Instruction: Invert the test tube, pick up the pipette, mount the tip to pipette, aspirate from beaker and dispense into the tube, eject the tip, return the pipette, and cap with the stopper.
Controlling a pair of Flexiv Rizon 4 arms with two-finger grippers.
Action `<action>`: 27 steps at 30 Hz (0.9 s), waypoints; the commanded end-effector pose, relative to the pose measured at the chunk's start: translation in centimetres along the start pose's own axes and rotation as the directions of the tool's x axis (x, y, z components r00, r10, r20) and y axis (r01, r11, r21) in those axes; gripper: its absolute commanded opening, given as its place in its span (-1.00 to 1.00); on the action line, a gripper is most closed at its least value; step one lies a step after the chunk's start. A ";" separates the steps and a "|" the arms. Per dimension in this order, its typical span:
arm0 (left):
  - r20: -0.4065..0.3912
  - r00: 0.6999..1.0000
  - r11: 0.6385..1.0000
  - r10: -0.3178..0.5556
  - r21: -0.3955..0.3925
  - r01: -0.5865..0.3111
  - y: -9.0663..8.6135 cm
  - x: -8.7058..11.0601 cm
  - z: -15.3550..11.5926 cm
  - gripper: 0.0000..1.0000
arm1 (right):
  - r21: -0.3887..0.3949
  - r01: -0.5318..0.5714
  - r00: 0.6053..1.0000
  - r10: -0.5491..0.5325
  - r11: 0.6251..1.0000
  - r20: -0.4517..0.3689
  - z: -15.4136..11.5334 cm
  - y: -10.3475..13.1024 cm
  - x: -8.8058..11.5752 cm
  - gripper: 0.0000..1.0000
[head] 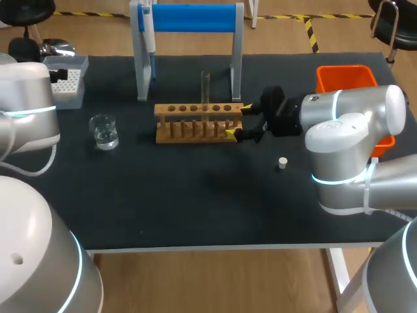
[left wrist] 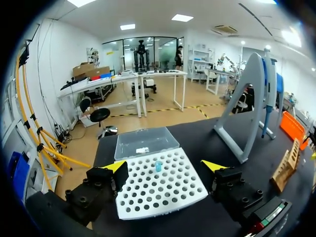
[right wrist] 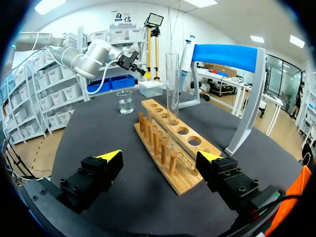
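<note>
**Rack, tube and two empty grippers**

The tube (head: 205, 88) is seated upright in a middle hole of the rack (head: 195, 124), mouth apparently upward, so that liquid can be received. The right gripper (head: 238, 121) is held at the rack's right end. Its fingers are spread wide, nothing is grasped, and it is well clear of the tube. The pipette (head: 148, 36) is hung on the stand (head: 189, 18) behind the rack, where it is not yet taken. The left gripper (left wrist: 164, 166) is poised far to the rack's left, over the tip box (left wrist: 148, 197), with its fingers wide apart and empty. The beaker (head: 104, 130) is set to the rack's left, between the rack and the tip box. The stopper (head: 282, 163) is laid to the rack's front right, kept aside for capping. Pipette pickup is judged to be the step in hand.
</note>
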State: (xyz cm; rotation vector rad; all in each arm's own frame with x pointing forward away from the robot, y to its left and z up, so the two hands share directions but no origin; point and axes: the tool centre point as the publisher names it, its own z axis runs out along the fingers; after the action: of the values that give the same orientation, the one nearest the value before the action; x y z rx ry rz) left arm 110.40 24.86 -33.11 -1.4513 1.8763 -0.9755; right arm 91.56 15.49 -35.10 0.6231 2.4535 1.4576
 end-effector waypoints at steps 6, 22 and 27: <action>0.002 1.000 1.000 -0.012 -0.001 0.012 0.8 0.3 0.8 0.69 | 0.002 0.000 1.000 0.000 1.000 0.000 -0.1 0.0 0.0 1.00; 0.000 1.000 1.000 -0.011 -0.001 0.011 1.2 0.4 1.6 0.55 | 0.002 0.000 1.000 0.000 1.000 0.000 -0.1 0.0 0.0 1.00; 0.001 1.000 1.000 -0.011 -0.003 0.011 1.3 0.4 2.0 0.47 | 0.002 0.000 1.000 0.000 1.000 0.000 -0.1 0.0 0.0 1.00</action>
State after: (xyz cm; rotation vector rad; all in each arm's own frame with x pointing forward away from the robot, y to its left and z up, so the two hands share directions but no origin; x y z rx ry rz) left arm 110.83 24.27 -35.01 -1.4647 1.8721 -0.9788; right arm 91.56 15.49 -35.10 0.6231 2.4535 1.4576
